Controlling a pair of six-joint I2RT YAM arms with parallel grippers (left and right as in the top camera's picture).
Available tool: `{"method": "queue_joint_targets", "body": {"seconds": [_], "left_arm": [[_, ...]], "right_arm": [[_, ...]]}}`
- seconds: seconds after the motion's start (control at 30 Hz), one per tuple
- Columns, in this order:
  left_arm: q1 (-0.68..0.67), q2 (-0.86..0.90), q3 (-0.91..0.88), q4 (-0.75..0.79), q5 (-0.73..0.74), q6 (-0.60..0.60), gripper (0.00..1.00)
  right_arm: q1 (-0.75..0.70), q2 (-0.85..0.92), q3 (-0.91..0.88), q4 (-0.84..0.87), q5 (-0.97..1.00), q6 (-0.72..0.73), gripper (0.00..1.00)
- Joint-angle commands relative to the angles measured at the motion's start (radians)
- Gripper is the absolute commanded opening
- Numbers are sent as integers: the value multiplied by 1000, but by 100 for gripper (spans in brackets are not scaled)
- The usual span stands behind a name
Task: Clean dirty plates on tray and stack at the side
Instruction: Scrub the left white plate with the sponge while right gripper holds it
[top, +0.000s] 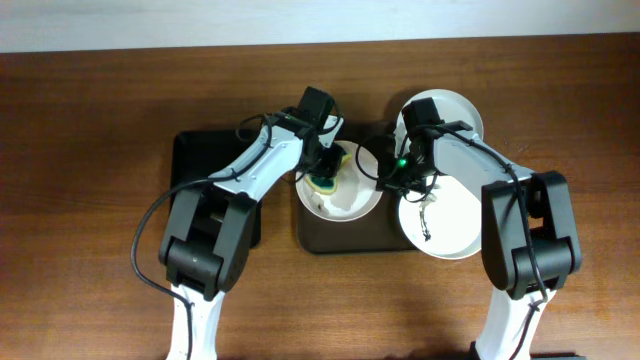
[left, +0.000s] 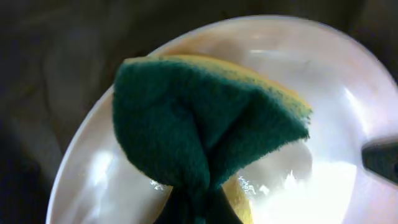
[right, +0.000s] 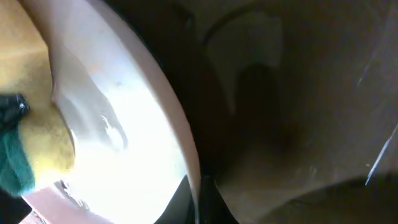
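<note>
Plate (top: 346, 204), glossy white and round, on brown tray (top: 340, 244); we see left tool (top: 325, 172) pinching folded green-yellow sponge (left: 199, 124), right tool (top: 386, 172) clamping plate's rim.

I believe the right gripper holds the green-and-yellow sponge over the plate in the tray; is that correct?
Not quite: the left gripper holds the sponge over the plate in the tray, as the overhead and left wrist views show.
</note>
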Motion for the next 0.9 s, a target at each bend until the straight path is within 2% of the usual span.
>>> {"method": "queue_joint_targets", "body": {"seconds": [0.0,0.1,0.2,0.27,0.33,0.4,0.53,0.57,0.6,0.67,0.73,0.87], "left_arm": [[-3,87,21,171,4,51,0],[-27,109,21,203,8,251,0],[-62,110,22,191,53,311,0],[-56,110,33,195,163,327,0],[-22,111,43,194,130,424,0],[-9,130,42,181,66,423,0],[-29,158,42,161,20,193,0],[-30,158,42,151,-28,83,0],[-30,158,57,140,-42,52,0],[-15,158,192,-4,-129,-34,0],[23,158,360,-231,-162,-210,0],[26,166,380,-459,-79,-231,0]], "right_arm": [[7,24,-29,3,3,-12,4],[7,24,-31,3,4,-12,4],[7,24,-31,6,4,-13,4],[7,24,-31,6,4,-12,4],[7,24,-31,7,4,-12,4],[7,24,-31,7,3,-12,4],[7,24,-31,7,3,-12,4],[7,24,-31,7,3,-12,4],[7,24,-31,6,3,-12,4],[7,24,-31,7,3,-12,4],[7,24,-31,7,3,-12,4],[7,24,-31,10,3,-12,4]]}}
